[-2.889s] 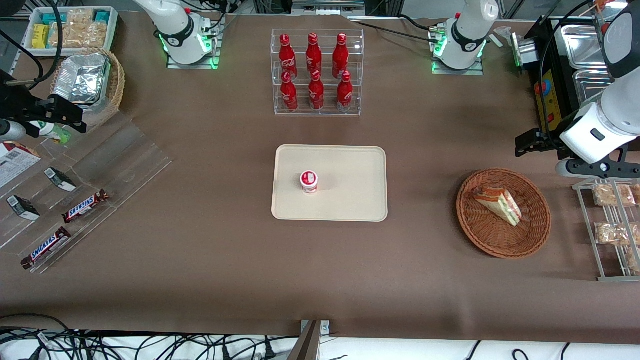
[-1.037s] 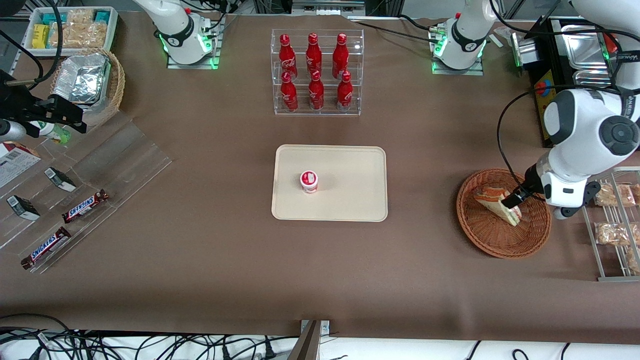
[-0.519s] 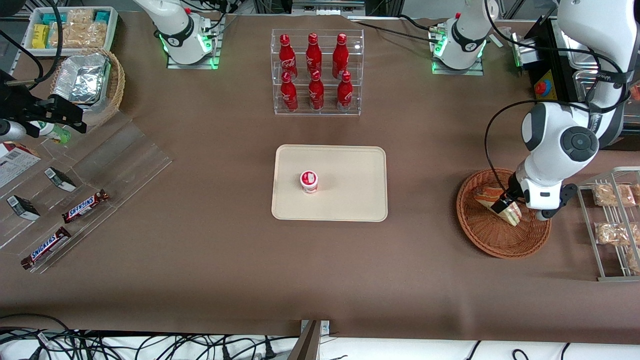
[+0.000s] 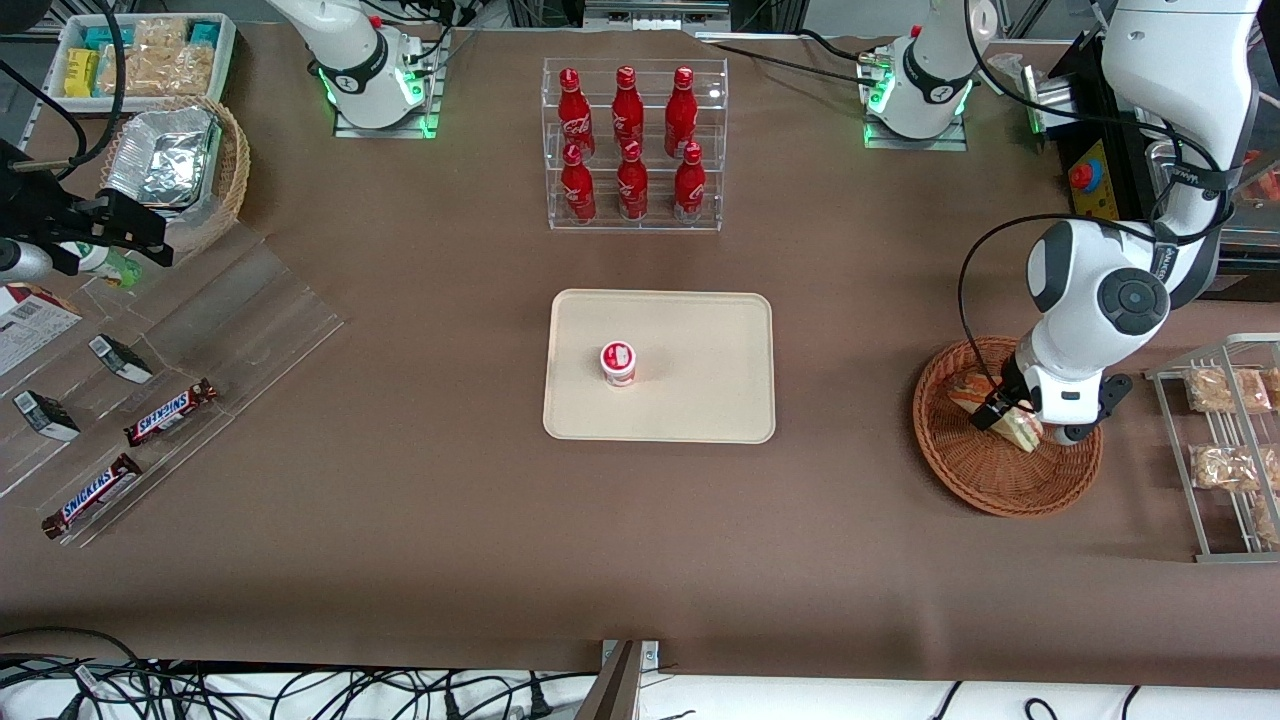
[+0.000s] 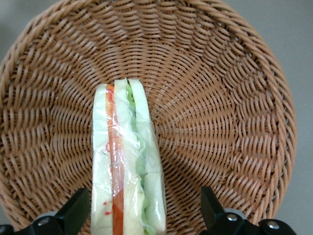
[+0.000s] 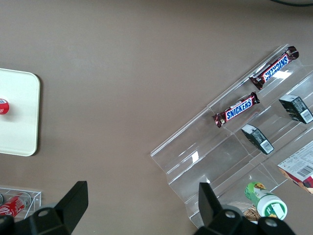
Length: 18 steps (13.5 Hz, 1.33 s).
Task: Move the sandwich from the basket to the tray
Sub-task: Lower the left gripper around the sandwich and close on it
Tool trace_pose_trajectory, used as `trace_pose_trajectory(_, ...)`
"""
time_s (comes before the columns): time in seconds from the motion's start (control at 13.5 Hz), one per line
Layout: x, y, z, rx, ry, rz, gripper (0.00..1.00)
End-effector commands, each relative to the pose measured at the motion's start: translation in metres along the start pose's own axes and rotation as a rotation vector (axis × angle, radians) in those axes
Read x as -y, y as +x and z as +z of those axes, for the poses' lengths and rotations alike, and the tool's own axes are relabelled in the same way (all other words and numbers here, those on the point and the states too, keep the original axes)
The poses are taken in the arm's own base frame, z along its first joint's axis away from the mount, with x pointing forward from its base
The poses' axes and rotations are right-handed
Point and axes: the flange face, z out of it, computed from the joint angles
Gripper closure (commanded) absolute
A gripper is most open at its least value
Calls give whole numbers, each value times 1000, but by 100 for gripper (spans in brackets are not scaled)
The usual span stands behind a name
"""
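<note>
The wrapped sandwich [image 4: 1022,431] lies in the round reddish-brown wicker basket [image 4: 1000,497] toward the working arm's end of the table. My gripper [image 4: 1000,414] hangs low over the basket, directly above the sandwich and covering its middle. In the left wrist view the sandwich [image 5: 124,161] stands on edge on the basket weave [image 5: 220,98], and my gripper [image 5: 144,215] is open with one black finger on each side of the wedge, one close to the bread and the other well apart. The cream tray [image 4: 700,400] lies at the table's middle.
A small red-and-white cup [image 4: 618,362] stands on the tray. A clear rack of red bottles [image 4: 632,145] is farther from the camera than the tray. A wire rack with snack packs [image 4: 1225,440] stands beside the basket. Candy bars [image 4: 170,412] lie on acrylic steps toward the parked arm's end.
The left arm has swung in from the table's end and come down over the basket. Its open gripper now straddles the sandwich, which has not moved.
</note>
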Motion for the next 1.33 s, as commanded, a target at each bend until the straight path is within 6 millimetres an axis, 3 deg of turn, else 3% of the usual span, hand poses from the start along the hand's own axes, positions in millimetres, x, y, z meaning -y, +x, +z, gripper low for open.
trace_pose_trajectory(0.0, 2, -3, 5, -29, 18, 28, 0)
trace_pose_trajectory(0.07, 3, -2, 9, -29, 26, 33, 11)
trace_pose_trajectory(0.15, 4, -2, 12, -27, 30, 35, 44)
trace_pose_trajectory(0.3, 5, -3, 16, -31, 42, 50, 86)
trace_pose_trajectory(0.44, 6, -1, 17, -32, 44, 50, 100)
trace_pose_trajectory(0.59, 5, 2, 9, -41, 40, 47, 100)
trace_pose_trajectory(0.74, 1, 5, -16, -60, 30, 50, 100)
trace_pose_trajectory(0.96, -15, 18, -74, -54, 73, 58, 100)
trace_pose_trajectory(1.26, -56, 18, -154, -15, 98, 71, 100)
